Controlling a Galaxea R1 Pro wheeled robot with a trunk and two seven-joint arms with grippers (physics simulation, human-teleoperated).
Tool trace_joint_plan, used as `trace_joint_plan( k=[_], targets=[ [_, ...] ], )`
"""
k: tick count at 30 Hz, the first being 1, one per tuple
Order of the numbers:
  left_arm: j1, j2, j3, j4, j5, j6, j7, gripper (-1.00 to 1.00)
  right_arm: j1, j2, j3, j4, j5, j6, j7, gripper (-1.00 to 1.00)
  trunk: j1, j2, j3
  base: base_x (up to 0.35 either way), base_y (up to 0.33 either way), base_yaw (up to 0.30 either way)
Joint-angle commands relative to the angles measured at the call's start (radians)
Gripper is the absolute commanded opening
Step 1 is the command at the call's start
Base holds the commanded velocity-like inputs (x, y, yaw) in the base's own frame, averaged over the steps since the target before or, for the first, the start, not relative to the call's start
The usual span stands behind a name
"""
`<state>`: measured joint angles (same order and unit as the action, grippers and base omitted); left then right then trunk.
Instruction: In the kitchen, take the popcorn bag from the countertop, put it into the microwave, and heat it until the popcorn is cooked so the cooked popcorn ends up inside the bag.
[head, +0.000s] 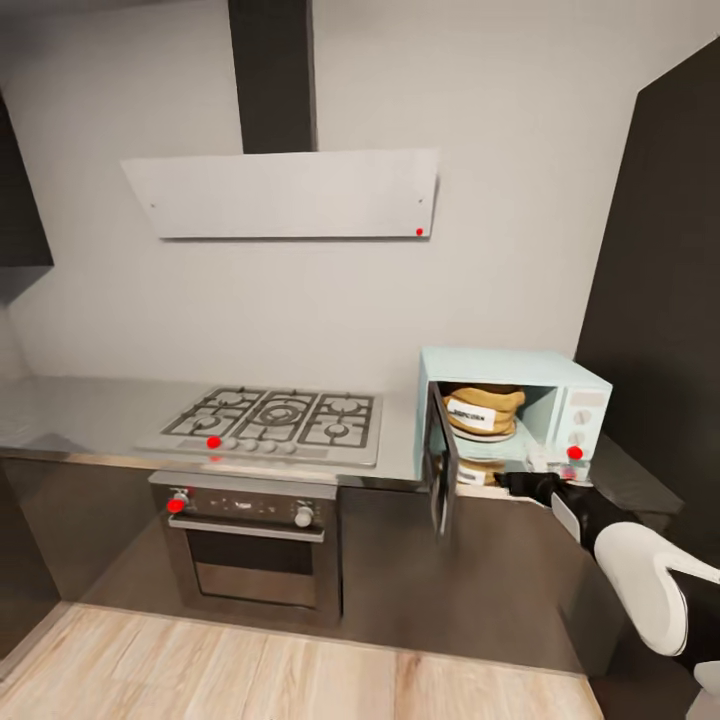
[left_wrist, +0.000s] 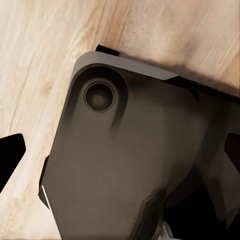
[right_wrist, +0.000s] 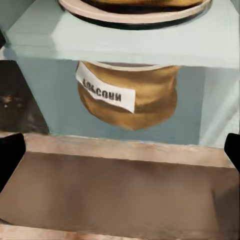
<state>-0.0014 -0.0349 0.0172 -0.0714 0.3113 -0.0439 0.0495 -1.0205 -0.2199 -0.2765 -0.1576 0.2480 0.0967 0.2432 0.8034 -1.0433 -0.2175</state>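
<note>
bag: the popcorn bag sits inside the microwave, on its round plate, right of centre in the head view
door: the microwave door hangs open, swung out to the left of the opening
right pincer: low at the microwave's front, just below the opening; fingers apart, holding nothing
left pincer: cannot tell its state from the left wrist view
done: bag looks delivered from the table
left: I'd say shut the door, start heating; no popped corn visible yet

Right arm's jaws perhaps blurred, indistinct.
</note>
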Motion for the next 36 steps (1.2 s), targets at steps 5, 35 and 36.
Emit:
trace_joint_plan(
  k=[5, 35, 36],
  targets=[
    [0.000, 0.000, 0.001, -0.001, 0.004, -0.002, 0.003, 1.00, -0.001, -0.031, -0.009, 0.115, 0.010, 0.001, 0.007, 1.00, -0.001, -0.001, -0.001, -0.342, 0.000, 0.000],
    [0.000, 0.020, -0.005, -0.066, 0.003, -0.004, 0.007, 1.00, 0.733, -0.023, -0.009, 0.191, 0.028, -0.018, -0.035, 1.00, -0.001, -0.001, -0.001, -0.034, 0.000, 0.000],
    [0.000, 0.021, -0.005, -0.065, 0.003, -0.004, 0.008, 1.00, 0.737, -0.021, -0.009, 0.191, 0.028, -0.024, -0.035, 1.00, -0.001, -0.001, -0.001, 0.231, 0.000, 0.000]
  ],
)
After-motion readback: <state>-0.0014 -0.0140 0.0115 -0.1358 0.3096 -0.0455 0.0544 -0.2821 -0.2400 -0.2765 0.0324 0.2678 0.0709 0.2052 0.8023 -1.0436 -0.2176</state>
